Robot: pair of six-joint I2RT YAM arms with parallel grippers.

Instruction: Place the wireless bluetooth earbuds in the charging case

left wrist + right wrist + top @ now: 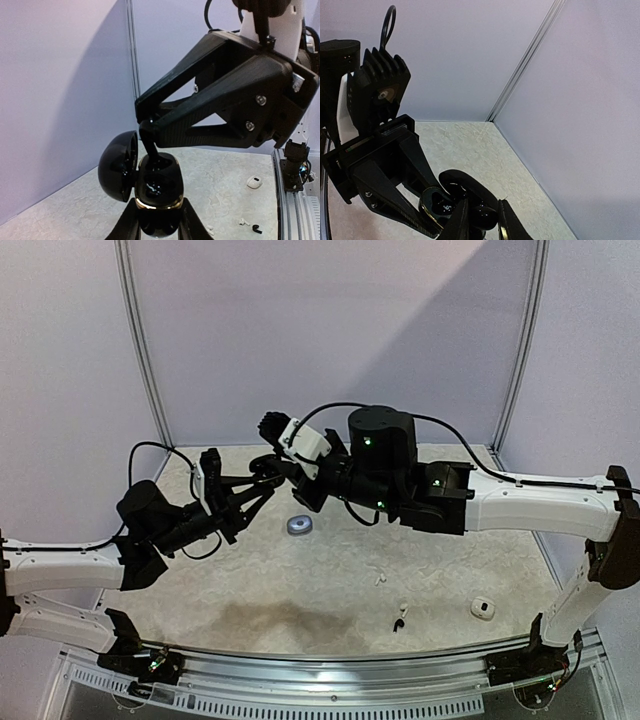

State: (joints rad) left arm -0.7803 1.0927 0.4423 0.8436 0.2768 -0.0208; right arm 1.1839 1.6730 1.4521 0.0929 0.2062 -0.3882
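Observation:
A glossy black charging case (159, 187) with a gold rim is held above the table. Its lid (119, 166) is swung open to the left. My left gripper (159, 221) is shut on the case's lower body. My right gripper (481, 221) comes in from the upper right and is shut on a black earbud (484, 216). The earbud's stem (149, 144) reaches into the case's upper cavity. In the right wrist view the open case (436, 205) lies just beyond the fingers. In the top view both grippers (262, 482) (286, 472) meet at the back of the table.
On the table lie a grey closed case (299, 525), a white case (483, 608), two white earbuds (381, 578) (402, 607) and a black earbud (398, 624). Walls close the back and sides. A metal rail (330, 680) runs along the near edge.

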